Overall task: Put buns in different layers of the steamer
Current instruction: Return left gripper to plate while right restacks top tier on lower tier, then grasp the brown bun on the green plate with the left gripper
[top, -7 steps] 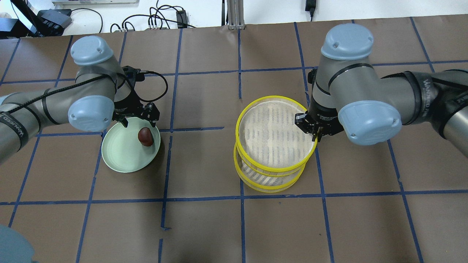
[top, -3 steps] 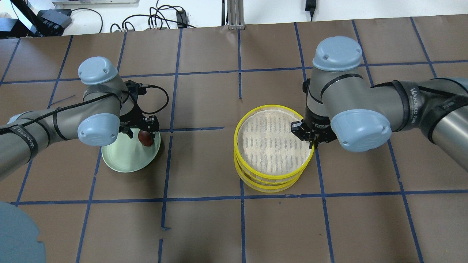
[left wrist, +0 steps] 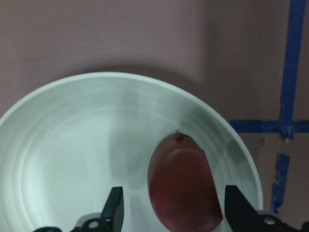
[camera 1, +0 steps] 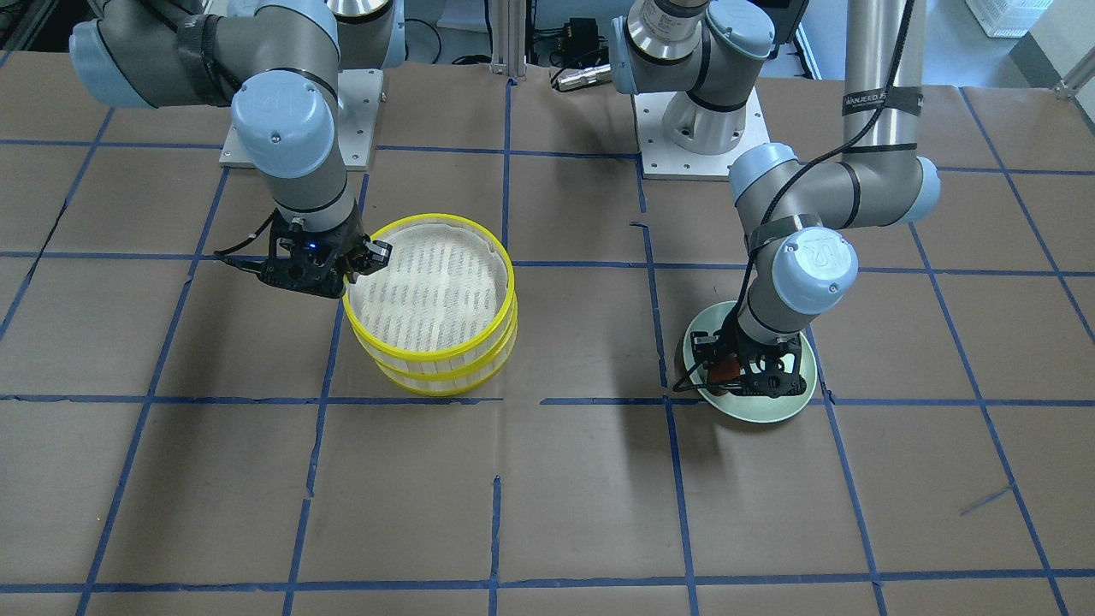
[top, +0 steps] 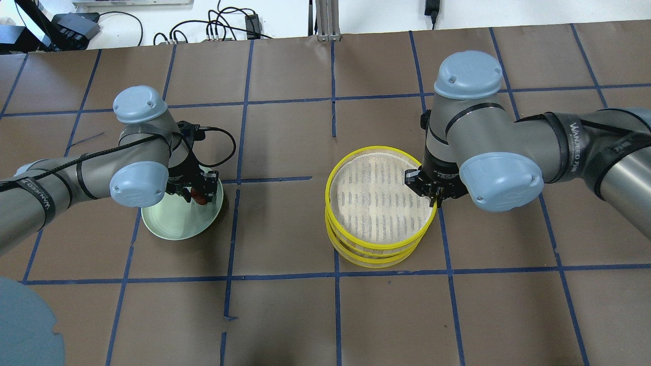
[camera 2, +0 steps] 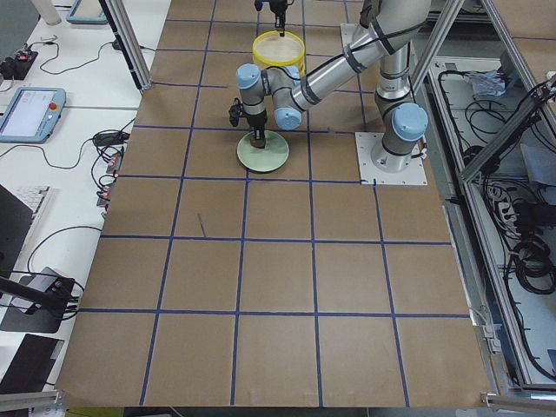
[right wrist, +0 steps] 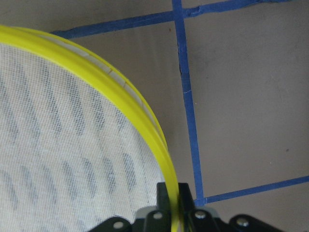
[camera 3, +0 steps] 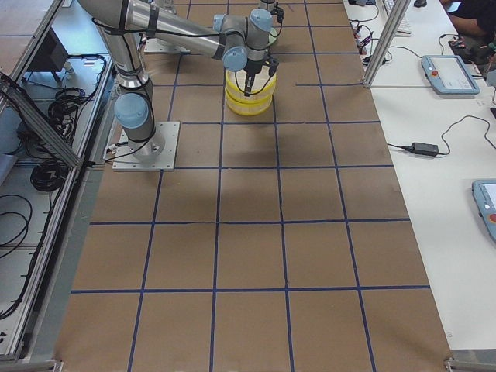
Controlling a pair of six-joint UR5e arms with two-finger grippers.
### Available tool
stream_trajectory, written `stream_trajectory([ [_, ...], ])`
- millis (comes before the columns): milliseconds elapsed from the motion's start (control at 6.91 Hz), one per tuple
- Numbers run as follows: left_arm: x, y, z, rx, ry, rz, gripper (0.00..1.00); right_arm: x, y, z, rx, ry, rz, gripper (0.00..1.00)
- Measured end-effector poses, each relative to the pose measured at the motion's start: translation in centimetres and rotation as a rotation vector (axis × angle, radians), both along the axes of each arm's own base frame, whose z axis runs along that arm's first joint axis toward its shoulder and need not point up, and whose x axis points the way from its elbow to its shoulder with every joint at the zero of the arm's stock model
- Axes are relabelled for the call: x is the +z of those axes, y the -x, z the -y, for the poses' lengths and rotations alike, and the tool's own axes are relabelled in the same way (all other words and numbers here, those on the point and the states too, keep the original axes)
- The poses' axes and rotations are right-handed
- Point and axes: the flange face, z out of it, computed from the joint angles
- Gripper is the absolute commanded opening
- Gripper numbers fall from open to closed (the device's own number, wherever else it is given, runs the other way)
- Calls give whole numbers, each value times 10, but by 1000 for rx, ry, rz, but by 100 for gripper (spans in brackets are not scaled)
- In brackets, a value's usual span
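The dark reddish-brown bun [left wrist: 183,188] lies on the pale green plate [top: 170,226]. My left gripper [top: 197,195] is down over it, open, with one finger on each side of the bun [camera 1: 725,370]. My right gripper [top: 434,199] is shut on the yellow rim of the top steamer layer [top: 379,149]; the pinch shows in the right wrist view [right wrist: 173,203]. The top layer [camera 1: 445,349] sits stacked, slightly offset, on the lower steamer layer [camera 1: 445,387]. Its mesh floor holds nothing. The white bun is out of view.
The table is brown paper with a blue tape grid [top: 335,274]. Cables lie beyond the far edge [top: 218,30]. The left arm's cable loops beside the plate [top: 226,147]. The plate [camera 2: 263,152] and steamer [camera 3: 248,97] are about one grid square apart.
My left gripper has come down over the plate and now straddles the brown bun. My right gripper has lowered the top steamer layer down toward the lower one.
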Motion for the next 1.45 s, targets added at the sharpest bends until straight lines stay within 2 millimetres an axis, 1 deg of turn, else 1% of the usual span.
stream_trajectory([
  [145, 5, 0, 4, 0, 11, 1, 29, 0, 0, 0, 0, 1, 0, 5],
  [289, 20, -1, 11, -2, 29, 2, 29, -1, 0, 1, 0, 0, 0, 5],
  [434, 42, -2, 18, -2, 33, 3, 29, -3, 0, 1, 0, -2, 0, 5],
  [579, 71, -3, 25, -2, 28, 2, 29, -5, 0, 1, 1, -7, -2, 5],
  [724, 96, -1, 28, -2, 26, 2, 29, -8, -2, -1, 6, -13, -5, 5],
  [868, 115, 1, 28, -4, 33, 2, 29, -11, -6, -4, 17, -19, -11, 5],
  [1013, 126, 2, 28, -5, 43, 3, 29, -14, -9, -5, 25, -20, -15, 6],
  [1158, 131, 3, 28, -6, 51, 4, 29, -15, -10, -5, 29, -17, -16, 6],
  [1447, 134, 3, 29, -7, 56, 4, 29, -18, -11, 0, 33, -2, -16, 6],
])
